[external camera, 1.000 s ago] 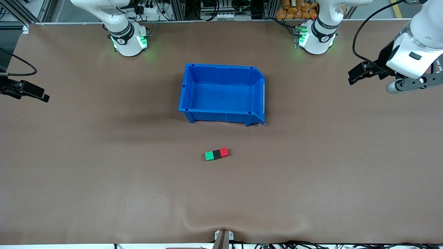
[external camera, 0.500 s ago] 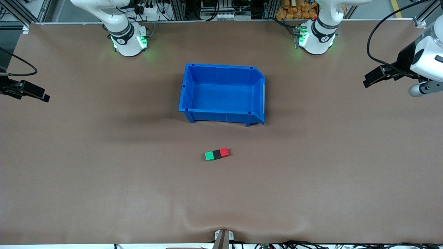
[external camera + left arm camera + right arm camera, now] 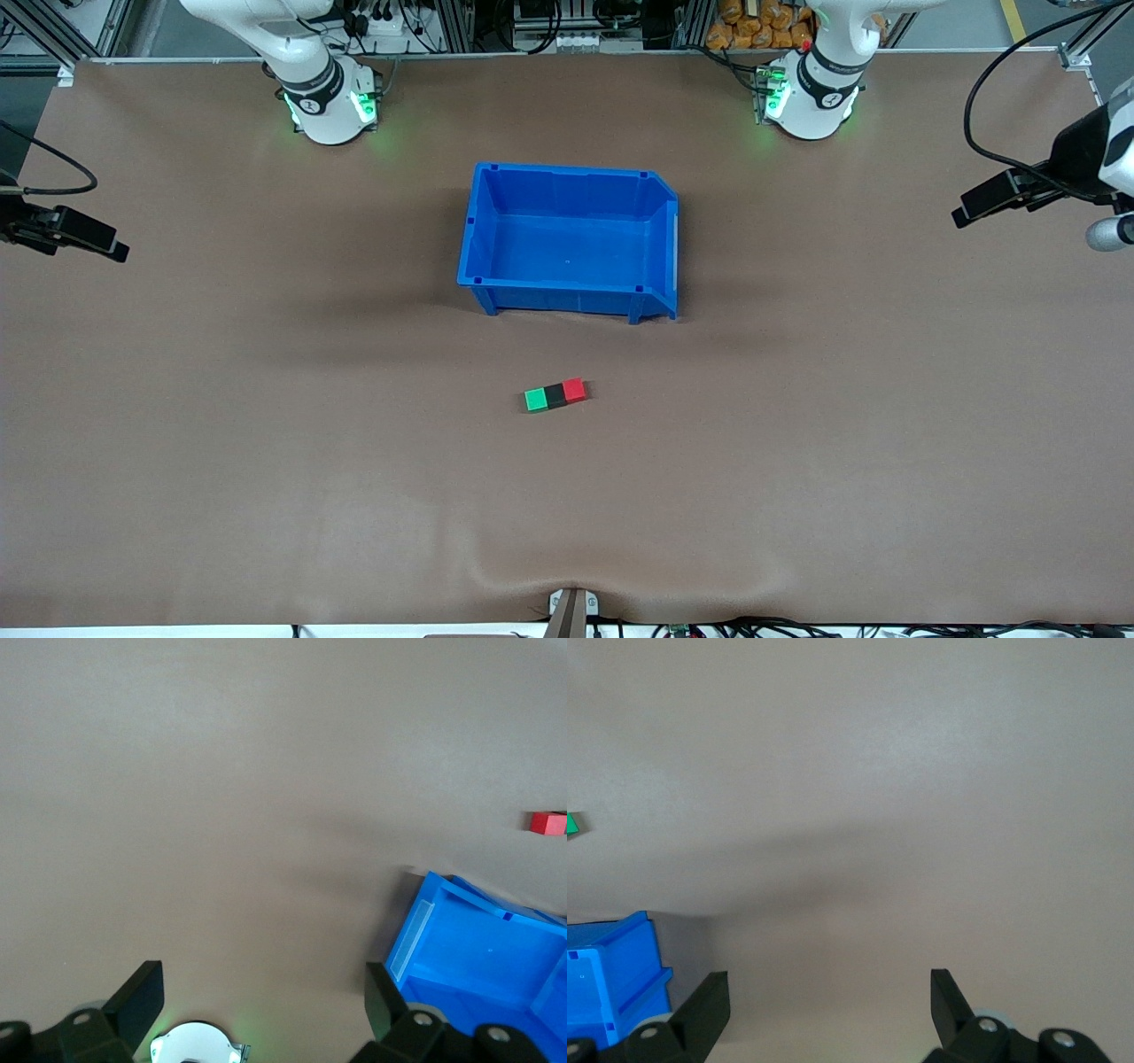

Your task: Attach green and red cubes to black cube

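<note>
The green cube (image 3: pixel 535 400), black cube (image 3: pixel 555 396) and red cube (image 3: pixel 574 391) lie on the table in one touching row, with the black one in the middle. The row is nearer to the front camera than the blue bin (image 3: pixel 567 297). My left gripper (image 3: pixel 970 211) hangs open and holds nothing, over the left arm's end of the table. My right gripper (image 3: pixel 106 246) hangs open and holds nothing, over the right arm's end. The left wrist view shows its gripper (image 3: pixel 263 988) open, and the red cube (image 3: pixel 548 823). The right wrist view shows its gripper (image 3: pixel 830 988) open, and a sliver of the green cube (image 3: pixel 571 823).
The blue bin holds nothing and stands mid-table between the arm bases and the cubes; a corner of the bin (image 3: pixel 410 935) shows in the left wrist view and a corner of the bin (image 3: pixel 620 957) in the right. The left arm's base (image 3: pixel 197 1043) also appears. A ripple in the brown mat (image 3: pixel 567 567) lies at the front edge.
My left gripper has drawn back toward the left arm's end of the table, away from the bin. The right arm and the cubes have not moved.
</note>
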Robot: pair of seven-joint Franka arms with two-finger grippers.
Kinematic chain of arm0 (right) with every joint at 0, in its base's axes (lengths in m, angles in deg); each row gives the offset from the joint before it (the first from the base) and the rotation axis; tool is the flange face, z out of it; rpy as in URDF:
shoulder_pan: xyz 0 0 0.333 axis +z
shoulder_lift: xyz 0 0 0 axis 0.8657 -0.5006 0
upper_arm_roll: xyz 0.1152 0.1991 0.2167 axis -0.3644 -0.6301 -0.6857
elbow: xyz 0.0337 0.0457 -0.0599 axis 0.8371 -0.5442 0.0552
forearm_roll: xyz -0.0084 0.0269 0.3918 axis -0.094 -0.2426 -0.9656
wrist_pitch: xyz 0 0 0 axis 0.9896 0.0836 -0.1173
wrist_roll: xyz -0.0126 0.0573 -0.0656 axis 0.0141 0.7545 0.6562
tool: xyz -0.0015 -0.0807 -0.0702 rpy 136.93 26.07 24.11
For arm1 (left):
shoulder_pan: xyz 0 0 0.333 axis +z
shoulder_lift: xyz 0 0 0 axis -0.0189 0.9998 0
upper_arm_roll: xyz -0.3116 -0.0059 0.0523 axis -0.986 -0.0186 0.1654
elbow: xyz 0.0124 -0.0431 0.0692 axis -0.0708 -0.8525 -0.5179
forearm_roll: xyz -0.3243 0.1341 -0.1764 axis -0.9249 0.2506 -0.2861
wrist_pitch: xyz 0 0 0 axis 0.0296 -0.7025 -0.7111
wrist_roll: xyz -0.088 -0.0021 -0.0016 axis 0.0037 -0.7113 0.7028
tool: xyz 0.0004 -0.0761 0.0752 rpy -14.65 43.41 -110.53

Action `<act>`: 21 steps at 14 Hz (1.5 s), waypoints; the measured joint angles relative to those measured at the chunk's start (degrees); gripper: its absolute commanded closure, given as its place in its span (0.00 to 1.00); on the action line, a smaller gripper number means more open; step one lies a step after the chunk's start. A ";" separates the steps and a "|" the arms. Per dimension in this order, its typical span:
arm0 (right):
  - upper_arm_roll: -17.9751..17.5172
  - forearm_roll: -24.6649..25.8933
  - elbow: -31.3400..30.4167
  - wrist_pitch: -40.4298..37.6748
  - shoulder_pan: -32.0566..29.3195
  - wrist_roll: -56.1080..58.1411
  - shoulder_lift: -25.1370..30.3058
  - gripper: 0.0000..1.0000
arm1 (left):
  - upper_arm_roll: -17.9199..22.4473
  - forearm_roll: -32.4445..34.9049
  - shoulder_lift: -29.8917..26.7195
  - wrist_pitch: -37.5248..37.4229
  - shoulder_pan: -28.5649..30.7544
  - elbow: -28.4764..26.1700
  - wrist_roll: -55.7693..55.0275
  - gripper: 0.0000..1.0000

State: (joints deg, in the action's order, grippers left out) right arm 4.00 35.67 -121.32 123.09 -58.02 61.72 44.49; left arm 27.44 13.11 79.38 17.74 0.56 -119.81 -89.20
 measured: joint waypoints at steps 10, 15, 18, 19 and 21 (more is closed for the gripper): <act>0.01 0.00 0.00 0.11 0.06 0.00 0.00 0.00 | -0.98 4.21 -4.05 2.82 -1.65 -4.33 6.12 0.00; 0.01 0.00 0.00 0.11 0.06 0.00 0.00 0.00 | -0.74 4.22 -3.55 3.14 -1.61 -3.84 8.31 0.00; 0.01 0.00 0.00 0.12 0.06 0.00 0.00 0.00 | -0.99 4.22 -3.12 3.13 -1.68 -3.84 8.31 0.00; 0.01 0.00 0.00 0.12 0.06 0.00 0.00 0.00 | -1.04 4.23 -3.05 3.13 -1.71 -3.84 8.31 0.00; 0.01 0.00 0.00 0.12 0.06 0.00 0.00 0.00 | -1.13 4.23 -3.01 3.12 -1.75 -3.84 8.31 0.00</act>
State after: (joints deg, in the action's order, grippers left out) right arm 4.01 35.66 -121.32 123.21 -57.96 61.72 44.49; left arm 26.31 17.34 76.37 20.86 -1.19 -123.65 -80.88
